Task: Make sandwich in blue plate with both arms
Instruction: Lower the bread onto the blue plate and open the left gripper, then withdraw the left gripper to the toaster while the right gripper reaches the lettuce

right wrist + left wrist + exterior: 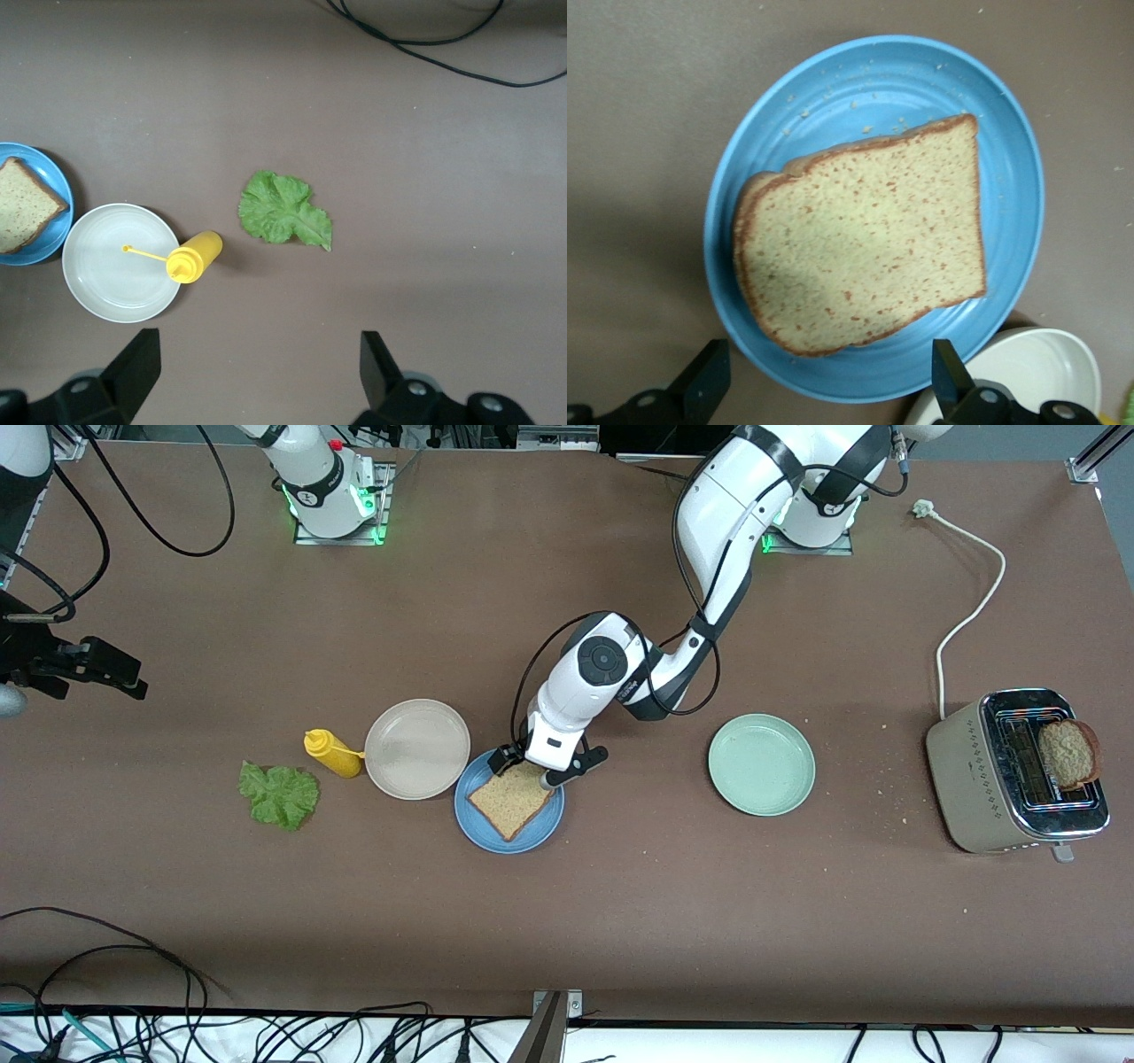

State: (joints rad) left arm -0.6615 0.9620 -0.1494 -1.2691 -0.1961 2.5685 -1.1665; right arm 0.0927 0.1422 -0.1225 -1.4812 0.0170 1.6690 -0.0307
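Observation:
One bread slice (509, 802) (868, 239) lies flat in the blue plate (532, 841) (877, 71). My left gripper (545, 769) (824, 376) hovers just above the plate's rim, open, with nothing between its fingers. A ruffled green lettuce leaf (279, 795) (283, 211) lies on the table toward the right arm's end. My right gripper (124, 677) (257, 363) hangs high over that end of the table, open and empty. The right wrist view also catches the blue plate (44, 250) and the bread slice (22, 204).
A beige plate (416, 748) (120, 266) touches the blue plate's edge, with a yellow mustard bottle (332, 753) (195, 257) lying beside it. A mint-green plate (760, 763) sits toward the left arm's end. A toaster (1019, 771) there holds another bread slice (1067, 753).

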